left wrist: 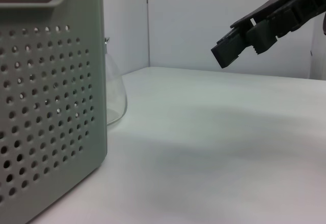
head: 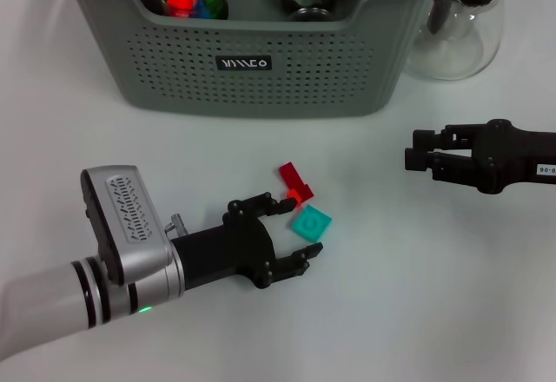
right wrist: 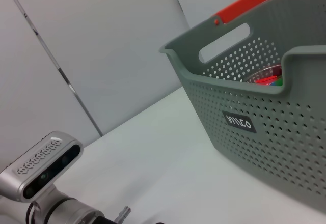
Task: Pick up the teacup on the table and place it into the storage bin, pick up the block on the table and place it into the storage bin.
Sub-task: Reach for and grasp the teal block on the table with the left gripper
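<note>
White table (head: 391, 295) spreads under me; my left gripper (head: 291, 226), jaws released, brackets the teal block (head: 310, 223), storage bin (head: 252, 61) beyond. Only my head view shows blocks; right gripper (head: 415, 158) looks partly open.

I have the storage bin (head: 252, 61) at the far side of the table (head: 417, 295), with the teapot (head: 456, 30) just beside it on the right. Two blocks (head: 304, 208) lie touching in front of the bin, the teal one between my left gripper's (head: 291, 230) fingers; the right gripper (head: 417, 161) hangs well right.
</note>
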Action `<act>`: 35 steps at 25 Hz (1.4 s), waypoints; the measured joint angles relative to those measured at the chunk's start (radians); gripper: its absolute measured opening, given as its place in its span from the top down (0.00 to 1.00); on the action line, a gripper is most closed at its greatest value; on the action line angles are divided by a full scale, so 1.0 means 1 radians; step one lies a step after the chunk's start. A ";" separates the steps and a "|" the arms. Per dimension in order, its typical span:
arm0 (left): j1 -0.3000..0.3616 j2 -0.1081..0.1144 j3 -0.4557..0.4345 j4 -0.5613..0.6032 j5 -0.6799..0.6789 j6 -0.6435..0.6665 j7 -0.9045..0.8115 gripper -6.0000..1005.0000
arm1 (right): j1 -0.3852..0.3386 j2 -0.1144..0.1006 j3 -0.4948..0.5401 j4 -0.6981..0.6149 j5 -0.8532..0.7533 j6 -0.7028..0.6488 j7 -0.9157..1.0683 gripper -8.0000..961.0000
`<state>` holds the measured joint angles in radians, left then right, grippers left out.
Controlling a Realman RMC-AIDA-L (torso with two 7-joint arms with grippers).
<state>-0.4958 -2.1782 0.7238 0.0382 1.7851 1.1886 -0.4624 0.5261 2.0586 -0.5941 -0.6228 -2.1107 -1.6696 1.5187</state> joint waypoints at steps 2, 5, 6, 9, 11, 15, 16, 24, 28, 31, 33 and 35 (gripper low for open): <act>0.000 0.000 -0.001 -0.004 0.000 0.000 0.011 0.37 | 0.000 0.000 -0.001 0.000 0.000 0.000 0.000 0.55; -0.004 0.000 -0.010 -0.019 -0.004 0.000 0.036 0.31 | 0.000 0.000 -0.001 0.000 0.000 0.000 0.000 0.55; -0.008 0.000 -0.014 -0.029 -0.007 -0.003 0.051 0.31 | 0.000 0.000 -0.001 0.000 0.000 0.000 0.000 0.55; -0.015 0.000 -0.014 -0.041 -0.010 -0.008 0.067 0.30 | 0.001 0.000 0.000 0.000 0.000 0.000 0.000 0.55; -0.022 0.000 -0.020 -0.050 -0.011 -0.011 0.071 0.31 | 0.003 0.000 -0.001 0.001 0.000 0.000 0.000 0.55; -0.032 0.000 -0.037 -0.061 -0.011 -0.022 0.073 0.32 | 0.004 0.000 -0.005 0.001 0.000 0.003 0.000 0.55; -0.032 0.000 -0.038 -0.062 -0.011 -0.023 0.074 0.32 | 0.004 0.000 -0.005 0.001 0.000 0.003 0.000 0.55; -0.024 0.001 -0.061 -0.054 -0.011 -0.044 0.074 0.34 | 0.003 0.000 -0.005 0.002 0.000 0.004 0.000 0.55; -0.016 0.003 -0.067 -0.046 -0.011 -0.042 0.074 0.34 | 0.003 0.000 -0.006 0.002 0.000 0.004 0.000 0.55; -0.014 0.003 -0.067 -0.046 -0.009 -0.043 0.074 0.35 | 0.002 -0.001 -0.006 0.002 0.000 0.002 0.000 0.55; -0.013 0.002 -0.064 -0.048 -0.005 -0.040 0.074 0.35 | 0.002 -0.001 -0.006 0.002 0.000 0.002 0.000 0.55; -0.014 0.000 -0.059 -0.053 -0.003 -0.037 0.074 0.36 | 0.001 -0.001 -0.006 0.002 0.000 0.002 0.000 0.55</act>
<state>-0.5100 -2.1778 0.6650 -0.0145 1.7819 1.1517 -0.3880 0.5267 2.0572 -0.5997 -0.6212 -2.1107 -1.6680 1.5187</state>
